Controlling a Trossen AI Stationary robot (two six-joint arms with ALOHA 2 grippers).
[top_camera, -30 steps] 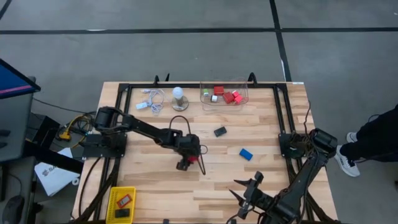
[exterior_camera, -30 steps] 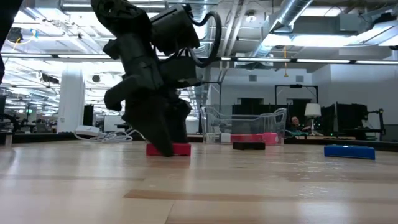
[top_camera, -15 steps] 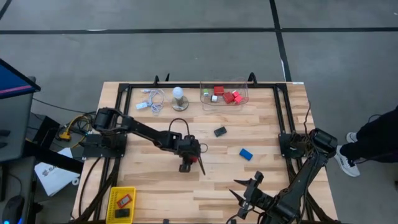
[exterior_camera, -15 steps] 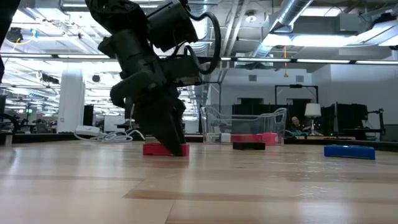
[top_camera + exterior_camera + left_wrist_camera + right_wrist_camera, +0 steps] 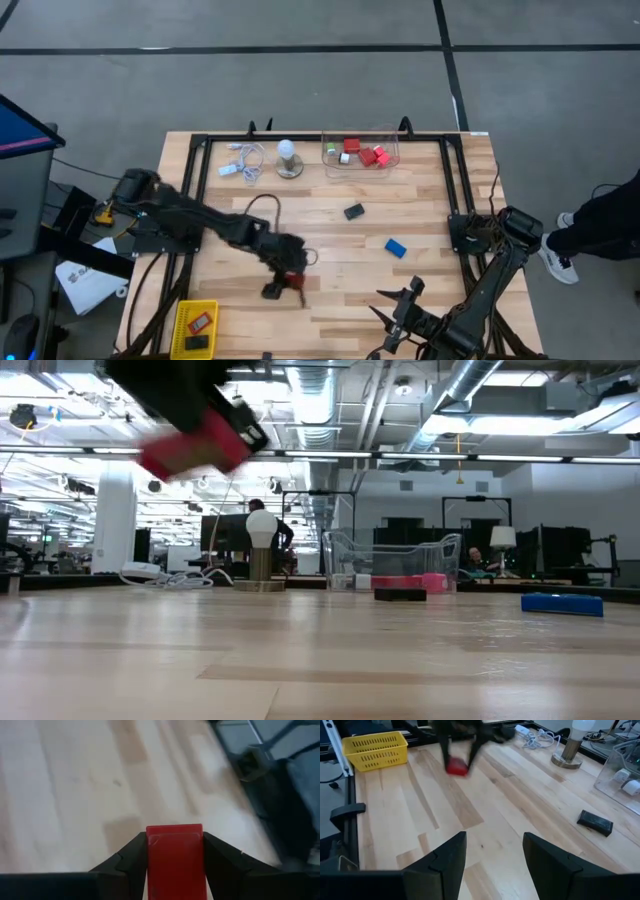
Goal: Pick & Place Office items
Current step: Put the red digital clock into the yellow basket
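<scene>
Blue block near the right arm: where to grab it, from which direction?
The blue block lies flat and alone on the table, skewed to its edges. Probably best straight from above, fingers across its short width, wrist turned to match. The right hand is open, nearby.

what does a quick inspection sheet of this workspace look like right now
surface: wooden table, black frame rails along its edges
job's things: red block held off the table; black block and blue block lying loose; red and white blocks in the clear bin; two blocks in the yellow basket
clutter: white bulb on round base
grippers: left gripper shut on the red block, in the air near the yellow basket; right gripper open, waiting at the near edge
cables: white coiled cable beside the bulb
surroundings: person's leg and shoe at the right
</scene>
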